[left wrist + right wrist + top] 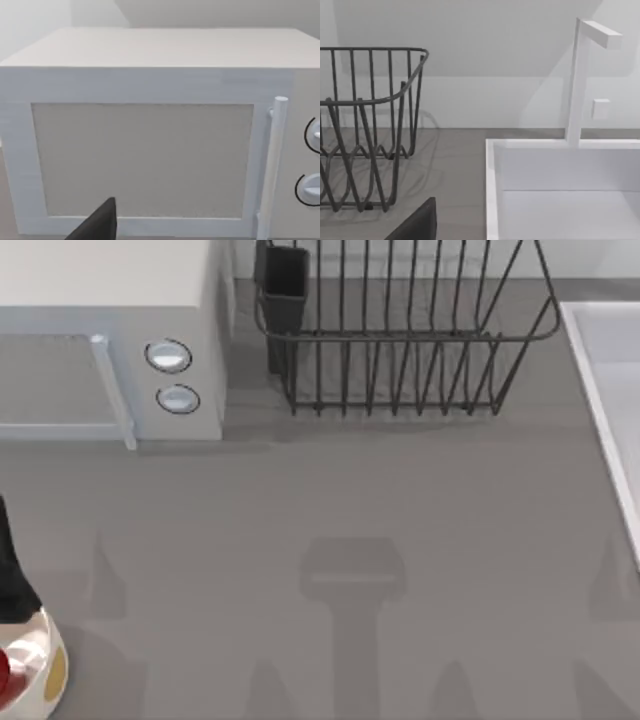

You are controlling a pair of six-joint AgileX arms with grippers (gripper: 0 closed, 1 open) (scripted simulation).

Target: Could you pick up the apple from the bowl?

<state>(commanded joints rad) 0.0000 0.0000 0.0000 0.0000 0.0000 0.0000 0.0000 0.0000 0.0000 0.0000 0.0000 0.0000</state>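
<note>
The small glossy red apple [3, 672] sits in the round white yellow-spotted bowl [48, 668] at the desk's near-left corner, beneath the left arm; I cannot tell either claw's state, so a descent may clip the rim.

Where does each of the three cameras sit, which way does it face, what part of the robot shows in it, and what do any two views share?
Top view: above the table, looking down on microwave, wire rack, sink; bowl with apple at the left edge, under a dark part of the left arm.
Left wrist view: faces the microwave door; one dark finger shows.
Right wrist view: faces rack, sink, faucet; one dark finger shows.
Shared: microwave in top and left wrist; rack and sink in top and right wrist.
</note>
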